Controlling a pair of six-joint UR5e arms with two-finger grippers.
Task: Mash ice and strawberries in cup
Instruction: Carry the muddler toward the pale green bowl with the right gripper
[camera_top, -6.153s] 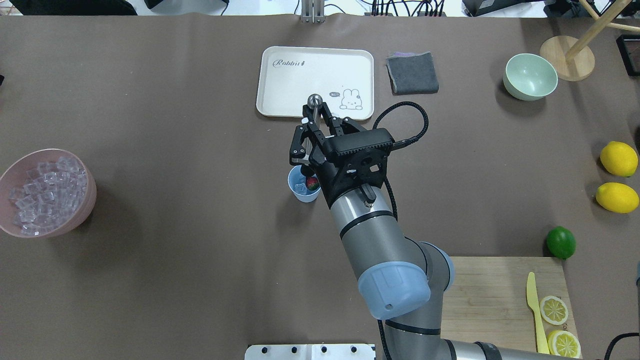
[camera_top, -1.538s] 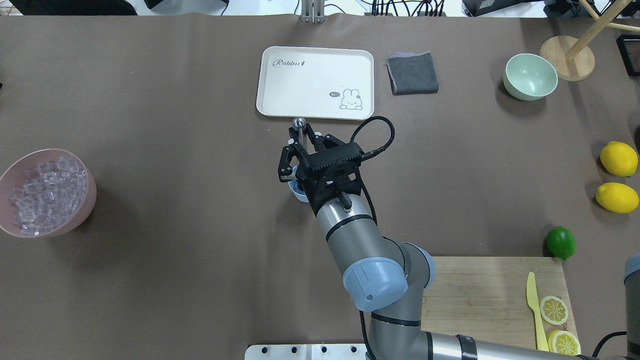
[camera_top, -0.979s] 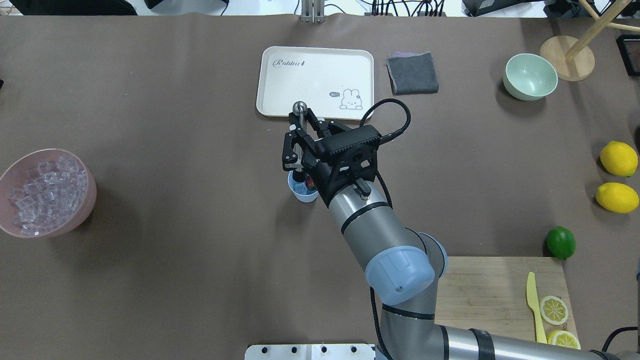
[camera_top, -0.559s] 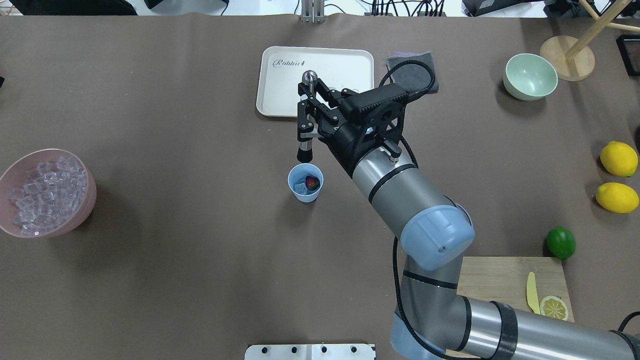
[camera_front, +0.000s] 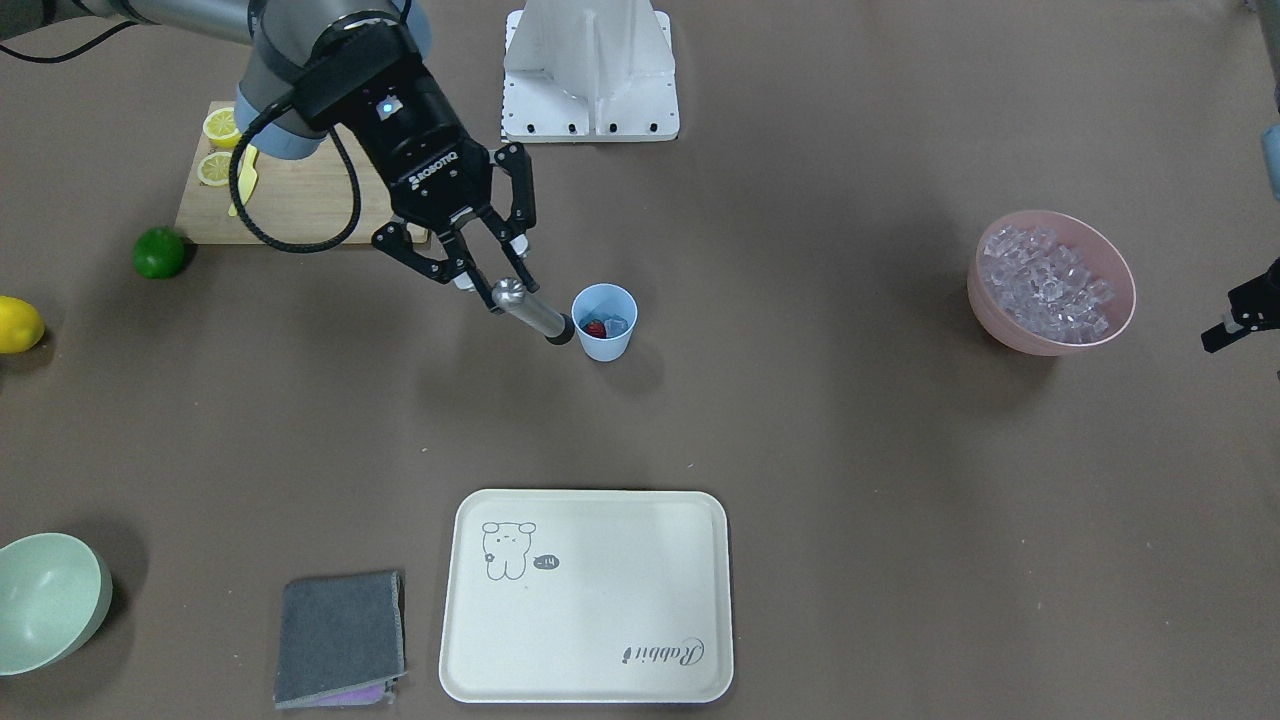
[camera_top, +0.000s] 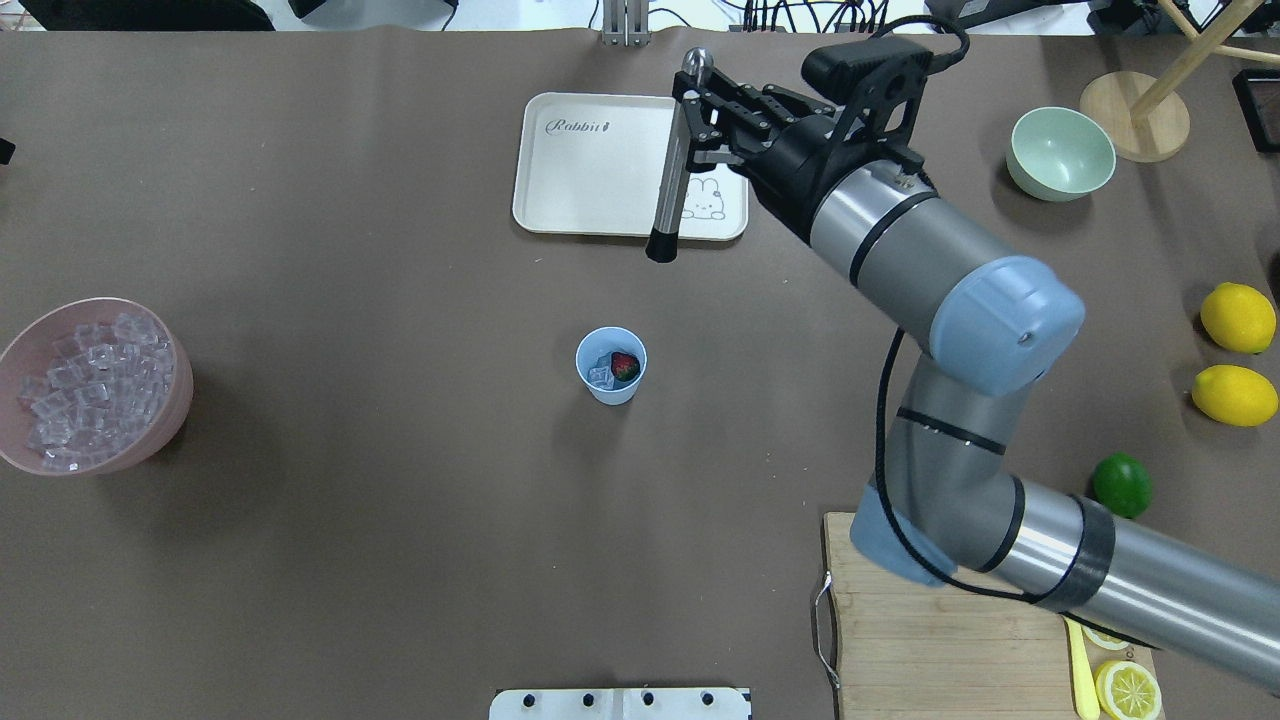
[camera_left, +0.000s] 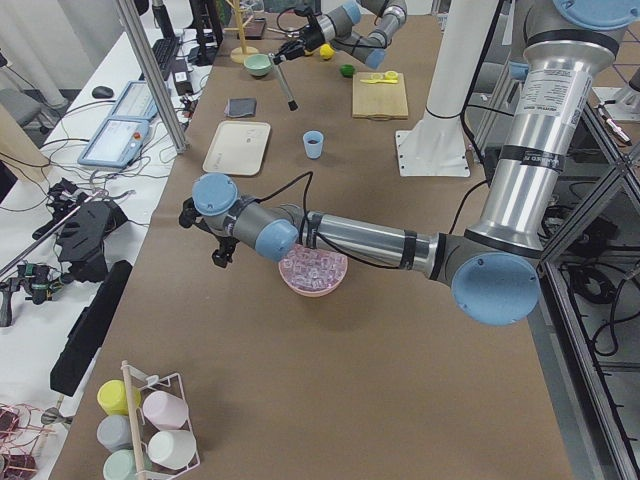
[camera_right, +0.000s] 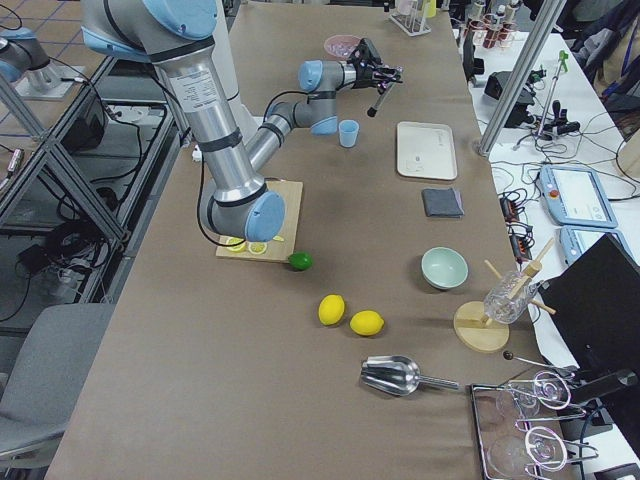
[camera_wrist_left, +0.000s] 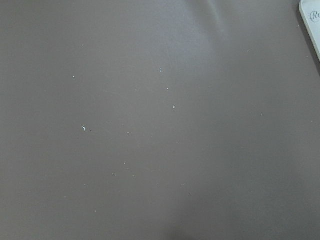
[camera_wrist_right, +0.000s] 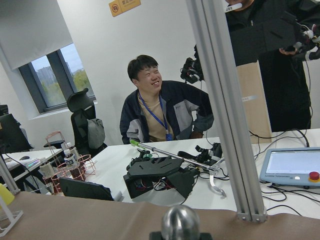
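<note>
Mostly brown tbl cover (camera_top: 300, 550), cup (camera_top: 612, 394), lab benches (camera_left: 60, 130).

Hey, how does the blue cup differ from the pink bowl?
The blue cup is small, narrow and tapered; the pink bowl is far wider and rounded. The cup holds a few ice cubes plus one red strawberry; the bowl is heaped with ice only. The cup stands in the middle, the bowl far to the robot's left. Both are upright and hold ice.
</note>
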